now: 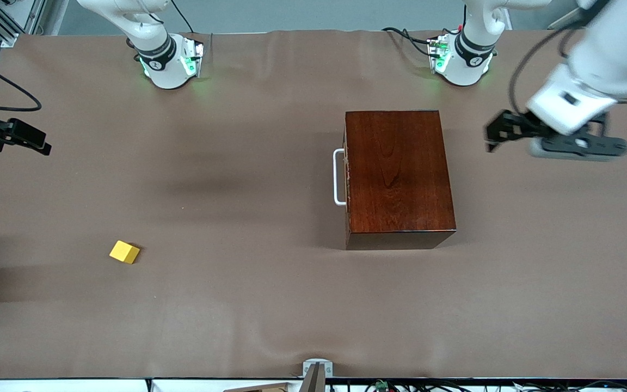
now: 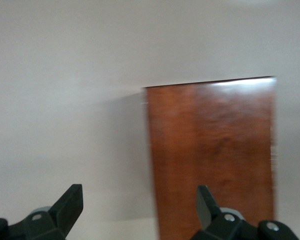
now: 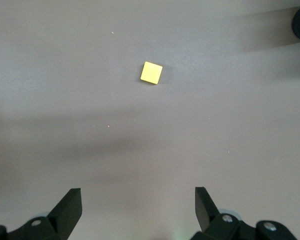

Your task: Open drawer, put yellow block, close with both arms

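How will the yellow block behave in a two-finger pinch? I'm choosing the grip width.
The yellow block looks like a rigid cube with flat faces, so it probably won't roll and should pinch squarely. Being small, it is likely light and may slide on the smooth table cover if nudged.

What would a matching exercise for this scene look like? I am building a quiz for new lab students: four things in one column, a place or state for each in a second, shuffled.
Things
1. yellow block
2. drawer
3. left end effector
4. right end effector

Places or states
A. shut, white handle pointing toward the right arm's end of the table
B. open, in the air beside the wooden box at the left arm's end
C. lying on the bare table, nearer to the front camera than the box
D. open, in the air at the right arm's end

Pairs: 1-C, 2-A, 3-B, 4-D
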`<state>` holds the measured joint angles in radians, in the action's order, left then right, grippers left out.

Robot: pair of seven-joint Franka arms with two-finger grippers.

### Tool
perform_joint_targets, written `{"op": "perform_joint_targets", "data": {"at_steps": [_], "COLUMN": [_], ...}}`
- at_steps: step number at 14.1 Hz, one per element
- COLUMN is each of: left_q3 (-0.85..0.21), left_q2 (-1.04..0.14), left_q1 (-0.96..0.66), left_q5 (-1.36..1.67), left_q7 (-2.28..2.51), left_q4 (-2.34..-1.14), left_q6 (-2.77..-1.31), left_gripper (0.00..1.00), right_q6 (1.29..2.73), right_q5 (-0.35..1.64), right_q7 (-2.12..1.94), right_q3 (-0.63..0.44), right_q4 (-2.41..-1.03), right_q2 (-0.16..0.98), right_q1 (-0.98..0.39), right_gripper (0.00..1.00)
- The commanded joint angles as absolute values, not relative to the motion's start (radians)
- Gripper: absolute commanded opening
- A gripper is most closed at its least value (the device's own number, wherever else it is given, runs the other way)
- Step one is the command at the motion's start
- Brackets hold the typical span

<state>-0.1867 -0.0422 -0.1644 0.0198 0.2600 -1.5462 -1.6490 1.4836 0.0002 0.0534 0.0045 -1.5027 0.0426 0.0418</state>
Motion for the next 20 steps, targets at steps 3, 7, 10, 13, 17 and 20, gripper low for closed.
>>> {"op": "perform_joint_targets", "data": {"at_steps": [3, 7, 10, 13, 17, 20], "left_q3": [-0.281, -0.267, -0.256, -0.192, -0.176, -0.179], "left_q2": [-0.189, -0.343, -0.478, -0.558, -0.627, -0.65], "left_q1": [-0.332, -0.594, -0.734, -0.808, -0.833, -0.827], "left_q5": [0.012, -0.056, -0.156, -0.184, -0.262, -0.342], "left_q7": [0.53, 0.922, 1.014, 1.019, 0.997, 0.988], "left_q4": [-1.414, -1.307, -1.256, -1.249, -1.255, -1.275], "left_q6": [-1.629, -1.625, -1.626, -1.644, -1.652, -1.753], "left_gripper": [1.0, 1.0, 1.0, 1.0, 1.0, 1.0], "right_q6": [1.479, 1.474, 1.474, 1.474, 1.482, 1.483], "right_q5": [-0.009, -0.009, -0.009, -0.009, -0.012, -0.015], "right_q7": [0.06, 0.06, 0.06, 0.06, 0.058, 0.058], "right_q3": [0.015, 0.015, 0.014, 0.014, 0.012, 0.011], "right_q4": [-1.496, -1.497, -1.499, -1.499, -1.496, -1.497], "right_q2": [0.041, 0.043, 0.043, 0.043, 0.07, 0.099], "right_q1": [0.055, 0.057, 0.058, 0.058, 0.058, 0.058], "right_gripper": [1.0, 1.0, 1.0, 1.0, 1.0, 1.0]}}
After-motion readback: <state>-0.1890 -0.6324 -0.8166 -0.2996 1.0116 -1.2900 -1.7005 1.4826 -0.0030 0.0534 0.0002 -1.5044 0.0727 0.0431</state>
